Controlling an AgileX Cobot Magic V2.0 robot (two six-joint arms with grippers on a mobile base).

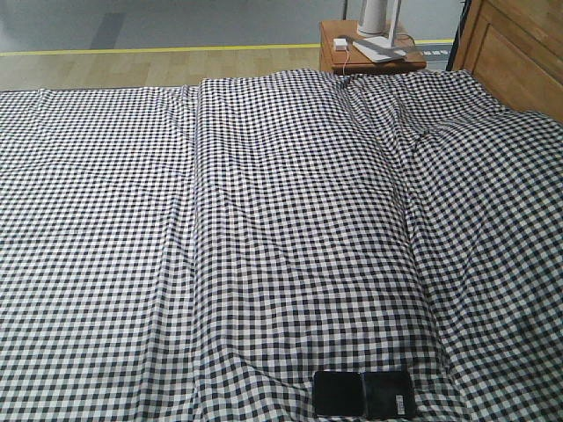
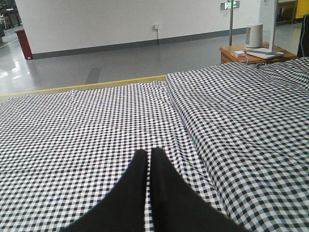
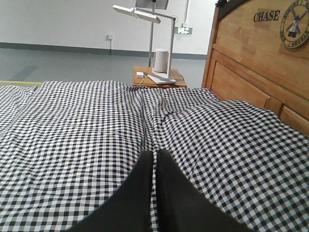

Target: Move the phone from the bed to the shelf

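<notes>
Checked black-and-white cloth covers the bed (image 1: 132, 220) from its far left side across to the brown wooden headboard (image 1: 519, 53) on the right. Over the cloth on the side far from the headboard hangs the left end effector (image 2: 147, 153), its two black fingers pressed together with only a thin slit between them and nothing held. The phone (image 1: 364, 394) lies flat on the bed at the near edge of the front view, well apart from the headboard. It is a glossy black slab with a crease across its middle and a small white sticker near its right end. Nearer the headboard, the right end effector (image 3: 155, 153) hangs over the cloth, its fingers likewise pressed together on nothing. Just beside the headboard's far end stands a small brown surface (image 1: 330, 60) carrying a white lamp (image 3: 140, 13), a white cylinder (image 3: 161, 59) and a small white box (image 1: 339, 43).
</notes>
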